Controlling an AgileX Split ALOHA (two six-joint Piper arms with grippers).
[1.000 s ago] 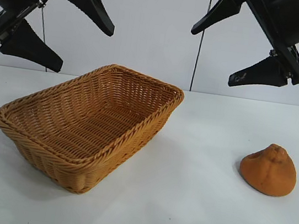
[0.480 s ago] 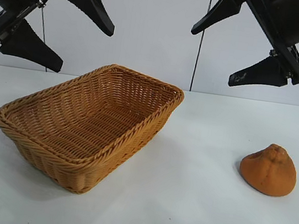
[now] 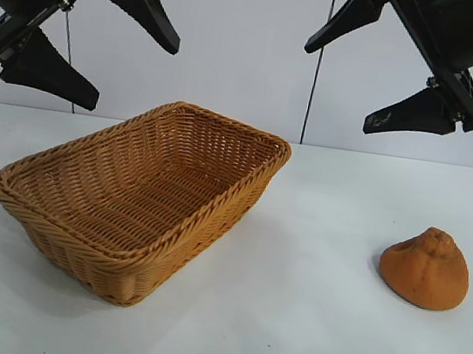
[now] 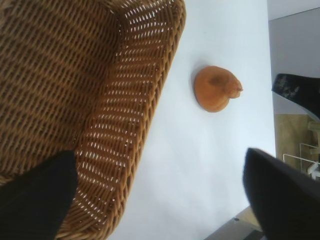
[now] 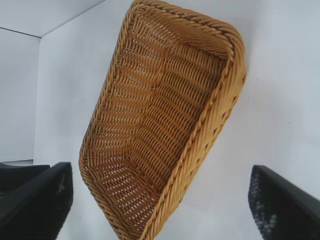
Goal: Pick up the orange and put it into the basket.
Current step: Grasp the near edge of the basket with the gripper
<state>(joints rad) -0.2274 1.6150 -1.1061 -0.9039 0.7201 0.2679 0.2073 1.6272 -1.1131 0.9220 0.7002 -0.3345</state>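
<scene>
Tan-brown wicker is seen in the basket [image 3: 136, 198], which is set on the left half of the white tabletop [image 3: 312, 328], angled so that 1 corner is turned toward the front edge and the opposite corner toward the back edge. Nothing is held inside it; only bare weave is shown in the right wrist view [image 5: 165, 120]. Its braided rim and sloping wall are also caught in the left wrist view [image 4: 100, 100].

Dull orange, lumpy, with a wrinkled pointed top, the orange [image 3: 426, 268] is placed near the right edge of the tabletop, well apart from the basket, with bare white surface between them. It is rested on its broad base, point upward. In the left wrist view it [image 4: 216, 88] is seen beside the basket's outer wall, not touching it.

Both arms are held high above the tabletop. The left gripper [image 3: 98, 34] is hung over the back-left area, above the basket's left end, its 2 black fingers spread wide, nothing between them. The right gripper [image 3: 379, 74] is hung over the back-right area, above and behind the orange, fingers also spread wide, nothing gripped. No contact is made with either object.
</scene>
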